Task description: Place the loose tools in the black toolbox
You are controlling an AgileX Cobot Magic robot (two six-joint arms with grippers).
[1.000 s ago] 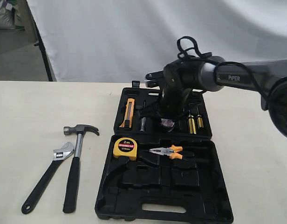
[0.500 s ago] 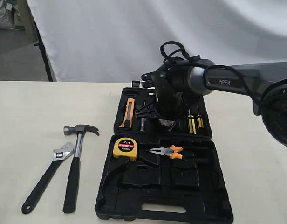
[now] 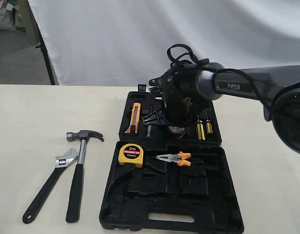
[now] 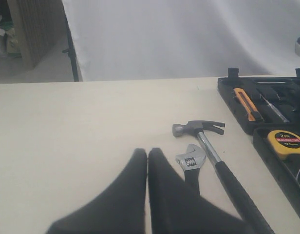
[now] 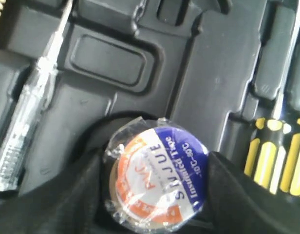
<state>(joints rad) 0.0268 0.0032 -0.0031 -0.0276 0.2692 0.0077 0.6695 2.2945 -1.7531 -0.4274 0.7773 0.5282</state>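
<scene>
Now sits further across the black toolbox point(image 3: 208, 204) than 1 second ago, right claw point(image 3: 175, 127) pinching the tape roll point(image 5: 157, 173) above a round recess point(image 5: 94, 135) beneath, nearly placed.

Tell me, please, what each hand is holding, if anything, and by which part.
The right hand grips the tape roll across its curved sides; the left hand is shut and holds nothing.

I see pale desk point(image 3: 23, 112) carrying open black toolbox point(image 3: 223, 195); left of it, claw hammer point(image 3: 80, 163) and adjustable wrench point(image 3: 47, 186) lie just beside each other, heads toward far edge.
</scene>
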